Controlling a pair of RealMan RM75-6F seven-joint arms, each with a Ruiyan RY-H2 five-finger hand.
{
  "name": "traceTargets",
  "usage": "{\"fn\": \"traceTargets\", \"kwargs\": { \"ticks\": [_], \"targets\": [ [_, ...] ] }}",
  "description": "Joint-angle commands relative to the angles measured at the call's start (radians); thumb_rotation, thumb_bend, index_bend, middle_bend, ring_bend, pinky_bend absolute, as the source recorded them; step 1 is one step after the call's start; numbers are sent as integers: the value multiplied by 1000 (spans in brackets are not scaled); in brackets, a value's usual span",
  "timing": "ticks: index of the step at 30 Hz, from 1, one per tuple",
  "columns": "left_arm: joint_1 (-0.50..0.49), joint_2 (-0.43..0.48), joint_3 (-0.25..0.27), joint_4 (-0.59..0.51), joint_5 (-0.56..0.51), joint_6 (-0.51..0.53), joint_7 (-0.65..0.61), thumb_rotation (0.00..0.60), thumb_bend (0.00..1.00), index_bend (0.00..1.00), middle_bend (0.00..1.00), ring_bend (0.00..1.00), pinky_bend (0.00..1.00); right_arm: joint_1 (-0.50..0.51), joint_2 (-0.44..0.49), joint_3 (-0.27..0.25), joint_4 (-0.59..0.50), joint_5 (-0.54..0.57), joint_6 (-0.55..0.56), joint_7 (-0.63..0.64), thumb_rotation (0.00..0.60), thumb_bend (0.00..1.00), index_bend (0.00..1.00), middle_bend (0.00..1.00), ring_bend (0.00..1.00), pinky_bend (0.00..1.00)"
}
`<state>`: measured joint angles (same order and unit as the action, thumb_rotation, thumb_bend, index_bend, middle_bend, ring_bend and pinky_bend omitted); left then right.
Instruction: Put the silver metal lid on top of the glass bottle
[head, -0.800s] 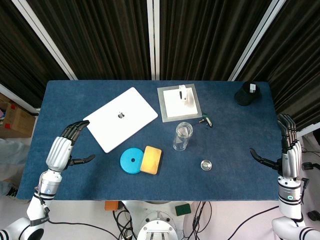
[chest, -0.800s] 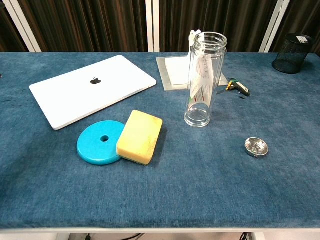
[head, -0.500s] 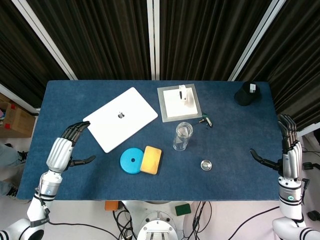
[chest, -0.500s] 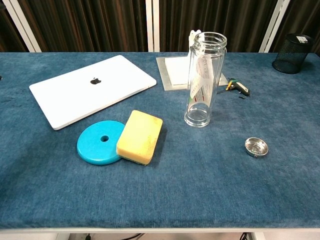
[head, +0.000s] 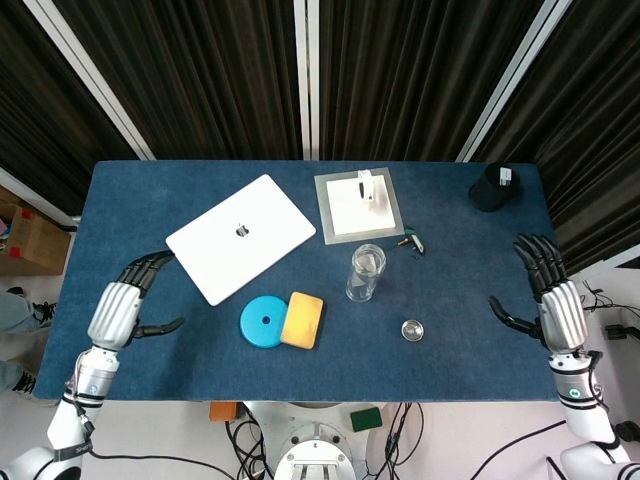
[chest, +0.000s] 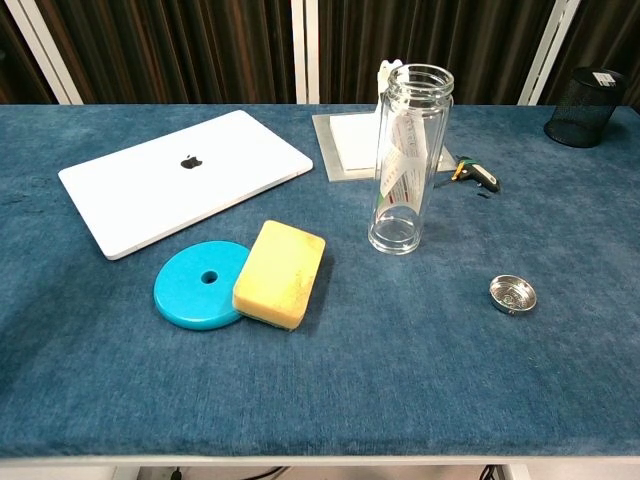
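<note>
Both hands have shifted since the earlier frames: the right hand (head: 553, 300) has come inward over the table's right edge with its fingers now fanned, and the left hand (head: 118, 308) has moved only slightly, its fingertips still by the laptop (head: 241, 237). Objects on the table (head: 470, 290) are unchanged.

Left hand: fingers apart, thumb out to the side, holding nothing. Right hand: fingers spread, thumb out, holding nothing. Neither hand shows in the chest view.

Glass bottle (chest: 408, 160) stands upright near the table centre, mouth open, no cap on it. Through the glass a white printed paper shows, but I cannot tell whether it lies inside or is stuck on the wall. No liquid visible.

Silver lid (chest: 513, 294) lies on the cloth to the near right of the bottle, apart from it, hollow side up; its inner floor looks perforated.

Black mesh cup (chest: 588, 93) sits at the far right corner with a small white item at its rim; the rest of its contents cannot be made out.

White tray (head: 358, 204) lies behind the bottle, a small white object (head: 367, 187) standing on it. Small green-and-black clip (chest: 475, 174) lies just right of the tray.

Yellow sponge (chest: 281, 273) overlaps the right edge of the blue disc (chest: 198, 285), both left of the bottle.
</note>
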<state>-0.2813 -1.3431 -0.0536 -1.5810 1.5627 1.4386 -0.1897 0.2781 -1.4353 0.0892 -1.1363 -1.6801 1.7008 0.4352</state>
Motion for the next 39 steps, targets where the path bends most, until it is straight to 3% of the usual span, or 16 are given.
{"fn": "traceTargets", "kwargs": {
  "ticks": [1, 9, 13, 20, 29, 39],
  "targets": [
    [7, 11, 18, -4, -24, -33, 2, 600, 14, 130, 136, 112, 177, 24, 118, -87, -169, 36, -258, -303, 600, 294, 69, 19, 0, 0],
    [44, 10, 38, 5, -51, -25, 27, 600, 14, 130, 135, 113, 178, 76, 140, -150, -291, 16, -443, -456, 600, 294, 158, 23, 0, 0],
    [65, 11, 44, 10, -53, -7, 21, 600, 14, 130, 135, 113, 178, 96, 123, -155, -310, 13, -491, -508, 600, 295, 266, 27, 0, 0],
    [85, 8, 45, 22, -46, 14, 1, 600, 13, 130, 135, 113, 178, 110, 39, -143, -239, -10, -482, -526, 600, 295, 402, 41, 0, 0],
    [95, 0, 41, 46, -45, 15, -23, 600, 14, 130, 135, 113, 178, 114, -108, -139, -62, -13, -468, -465, 600, 295, 441, 50, 0, 0],
    [95, -2, 36, 59, -41, 5, -50, 600, 3, 130, 135, 112, 177, 134, -145, -148, -4, -31, -466, -429, 600, 328, 458, 53, 0, 0]
  ]
}}
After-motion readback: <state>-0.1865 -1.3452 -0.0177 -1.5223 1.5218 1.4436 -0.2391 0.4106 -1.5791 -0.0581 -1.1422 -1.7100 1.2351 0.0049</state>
